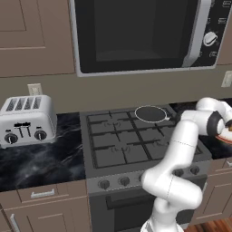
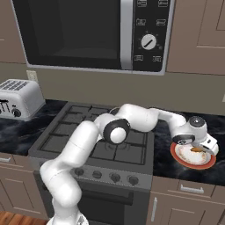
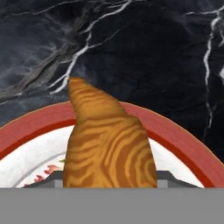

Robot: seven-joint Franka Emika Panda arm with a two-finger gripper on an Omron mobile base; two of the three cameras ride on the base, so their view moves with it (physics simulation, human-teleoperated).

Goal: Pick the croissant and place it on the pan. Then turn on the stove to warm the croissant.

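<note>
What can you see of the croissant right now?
The croissant is an orange-brown pastry with darker wavy banding, tapering to a blunt tip. In the hand view it looms close to the camera, over the white plate with an orange-red rim on the black marble counter. In the right base view it's a small brown lump under the hand.

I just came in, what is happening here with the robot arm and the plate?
The white arm reaches right of the stove, with its gripper low over the red-rimmed plate on the dark counter. The croissant on that plate sits close before the hand camera; whether the fingers have closed on it cannot be told. The pan waits empty on a back burner.
</note>
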